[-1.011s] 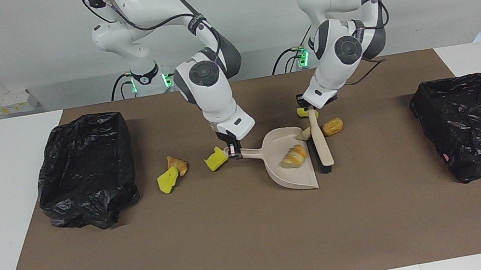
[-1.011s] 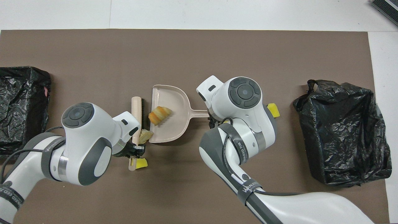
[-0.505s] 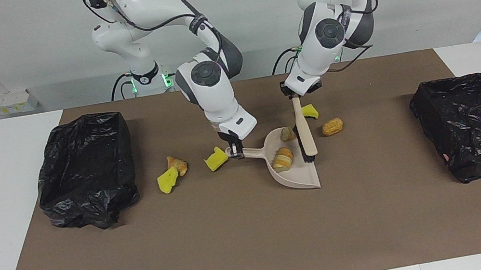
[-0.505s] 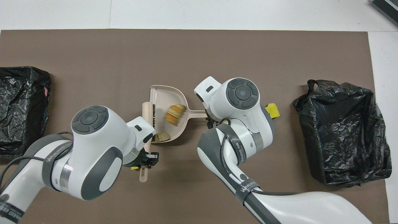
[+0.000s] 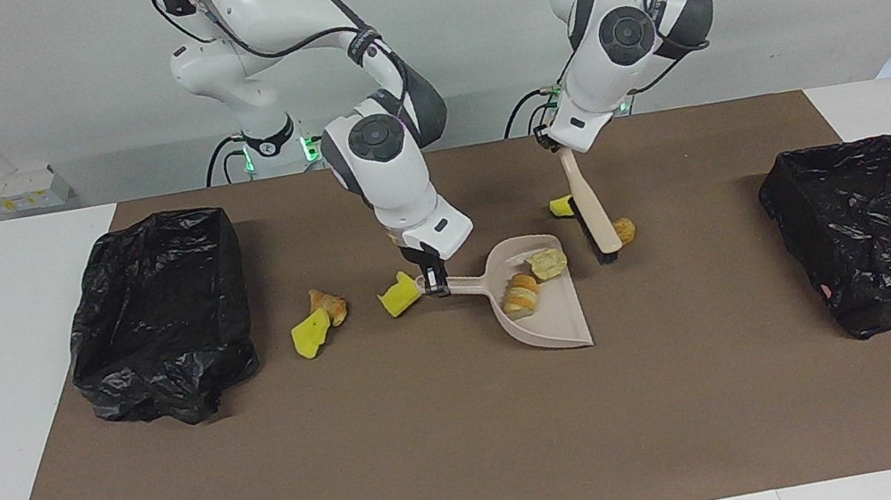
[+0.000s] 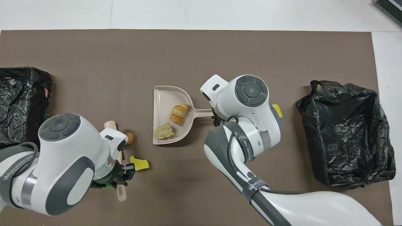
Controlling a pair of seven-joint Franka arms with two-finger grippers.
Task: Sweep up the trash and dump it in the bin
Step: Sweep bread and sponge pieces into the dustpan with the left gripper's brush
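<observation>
Brown mat [image 5: 443,449]; right gripper [image 5: 434,281] clamps dustpan [image 5: 552,318], left gripper [image 5: 558,148] brush [image 5: 591,212]; "WANEED" armbands.

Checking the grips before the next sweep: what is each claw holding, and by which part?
Left claw grips the brush by its handle end; right claw grips the dustpan by its handle tip.
</observation>
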